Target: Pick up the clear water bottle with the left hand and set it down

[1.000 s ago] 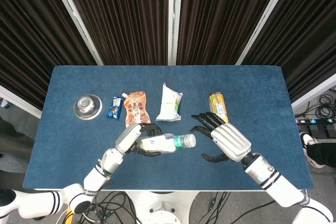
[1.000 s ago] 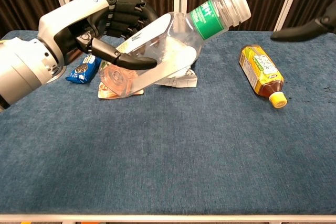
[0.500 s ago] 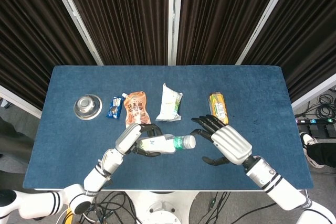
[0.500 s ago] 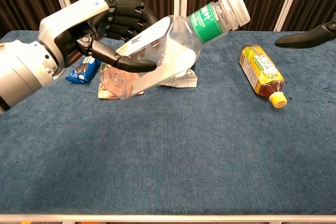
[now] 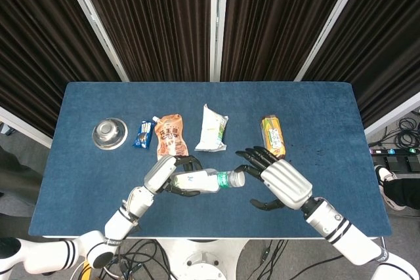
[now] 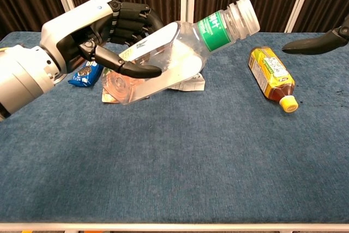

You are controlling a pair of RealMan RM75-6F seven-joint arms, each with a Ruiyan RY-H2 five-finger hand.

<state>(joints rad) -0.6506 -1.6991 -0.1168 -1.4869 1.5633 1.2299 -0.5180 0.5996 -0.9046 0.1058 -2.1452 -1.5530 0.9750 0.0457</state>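
Observation:
My left hand (image 5: 172, 174) (image 6: 103, 31) grips the clear water bottle (image 5: 209, 180) (image 6: 180, 53) around its body and holds it above the blue table (image 5: 92, 168), tilted, its white cap pointing right and up. The bottle carries a green label near the neck. My right hand (image 5: 275, 181) hovers open just right of the cap, fingers spread, touching nothing. In the chest view only its dark fingertips (image 6: 311, 45) show at the right and top edges.
Along the table's far half lie a steel bowl (image 5: 109, 132), a blue snack packet (image 5: 144, 134), an orange pouch (image 5: 170, 133), a white packet (image 5: 212, 128) and a yellow-capped tea bottle (image 5: 273, 134) (image 6: 271, 76). Bare blue cloth stretches below the held bottle (image 6: 180, 156).
The right hand has drifted slightly at about the same height. The left hand and bottle have sunk a little and stayed tilted.

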